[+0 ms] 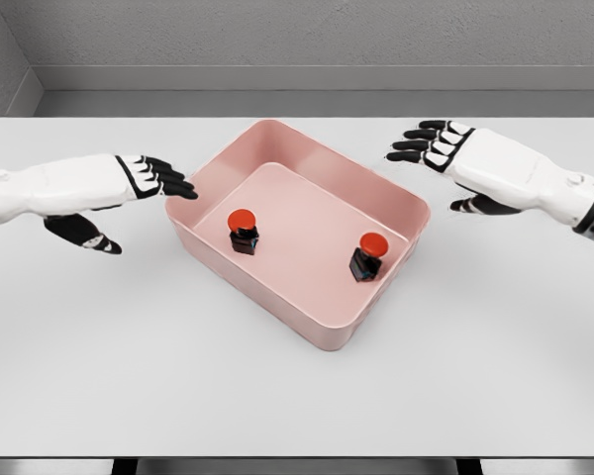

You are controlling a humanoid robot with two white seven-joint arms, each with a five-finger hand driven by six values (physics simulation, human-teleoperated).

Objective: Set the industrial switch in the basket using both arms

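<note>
Pink basket [307, 315] on a white table [129, 376], two red-topped black switches inside, one [243, 232] left of centre, the other [367, 257] near the right wall, left hand [139, 183] and right hand [445, 148] flanking the basket, fingers spread, holding nothing

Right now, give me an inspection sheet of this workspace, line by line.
Surface: white table, flat.
Job's things: pink basket at centre; two industrial switches with red buttons inside it, one on the left, one on the right, both on the basket floor, apart.
Clutter: nothing seen.
Hands: left hand open, beside the basket's left rim; right hand open, beyond its right corner; neither holds anything.
Cables: nothing seen.
Surroundings: grey wall behind the table.
</note>
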